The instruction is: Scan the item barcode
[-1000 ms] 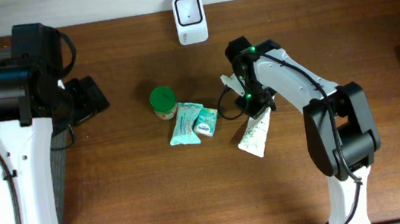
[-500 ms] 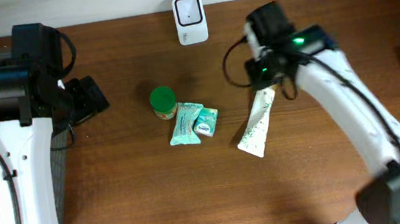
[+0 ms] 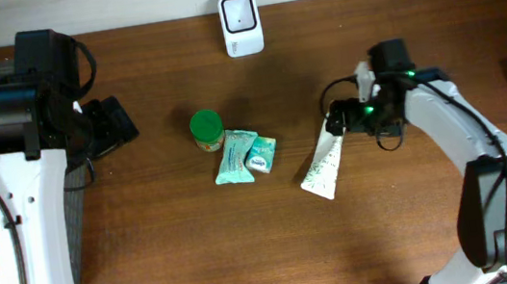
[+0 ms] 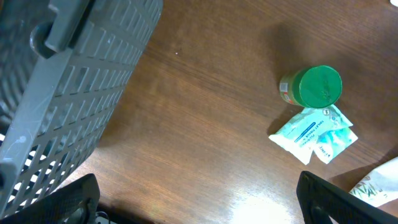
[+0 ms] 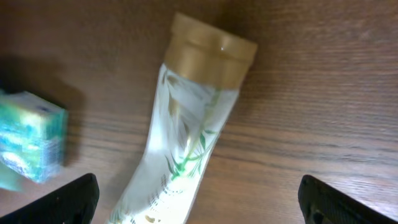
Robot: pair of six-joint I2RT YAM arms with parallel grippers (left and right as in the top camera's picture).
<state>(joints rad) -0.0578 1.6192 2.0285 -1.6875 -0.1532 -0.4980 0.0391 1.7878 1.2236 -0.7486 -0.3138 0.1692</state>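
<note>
- The tube (image 3: 323, 167) lies flat on the table (image 3: 200, 255) by the right pincer (image 5: 202, 202); its bottom is cut off up close.
- Right pincer: wide, holding nothing.
- Left pincer (image 4: 202, 202): wide, only tips show.

mock shop checkout, barcode scanner (image 3: 241, 23), grey basket (image 4: 62, 93), wooden table (image 3: 151, 252)

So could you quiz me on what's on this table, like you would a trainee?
1. True or false: the right tool is gripping the tube.
2. The jar has a lid that is: A red, B green, C blue?
3. Which thing sits closest to the far edge of the table?
Key: 1 false, the tool is open and the tube lies on the table; 2 B; 3 the white scanner.
</note>
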